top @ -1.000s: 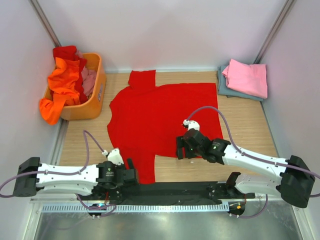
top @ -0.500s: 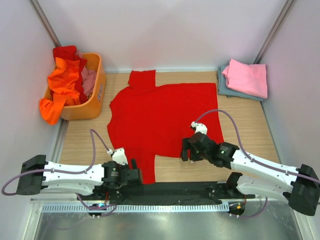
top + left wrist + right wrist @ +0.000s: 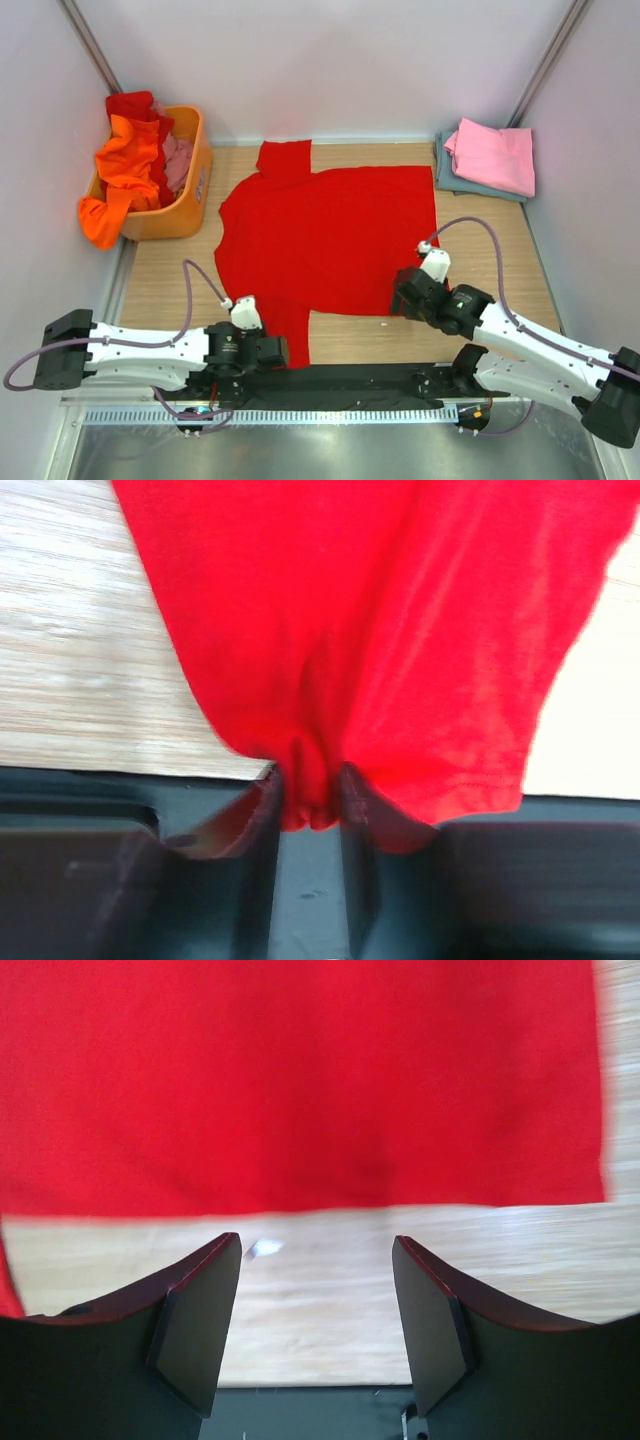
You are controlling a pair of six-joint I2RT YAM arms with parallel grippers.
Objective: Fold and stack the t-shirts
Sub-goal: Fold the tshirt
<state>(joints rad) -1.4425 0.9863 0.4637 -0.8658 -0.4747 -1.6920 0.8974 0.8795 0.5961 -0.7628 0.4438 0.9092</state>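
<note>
An orange plastic basket [image 3: 192, 185] stands at the far left corner of the pale wood-grain surface [image 3: 490, 240]. A black strip [image 3: 350, 378] runs along the near edge, a ribbed white grille [image 3: 300, 415] just beside it

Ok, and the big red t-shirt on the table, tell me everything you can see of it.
The red t-shirt is plain, soft-looking cloth, spread nearly flat on the wooden table. One sleeve points toward the far side; the other reaches the near edge, where the left gripper is shut on a bunched fold of it. The right gripper is open just off the near hem, not visibly touching it.
</note>
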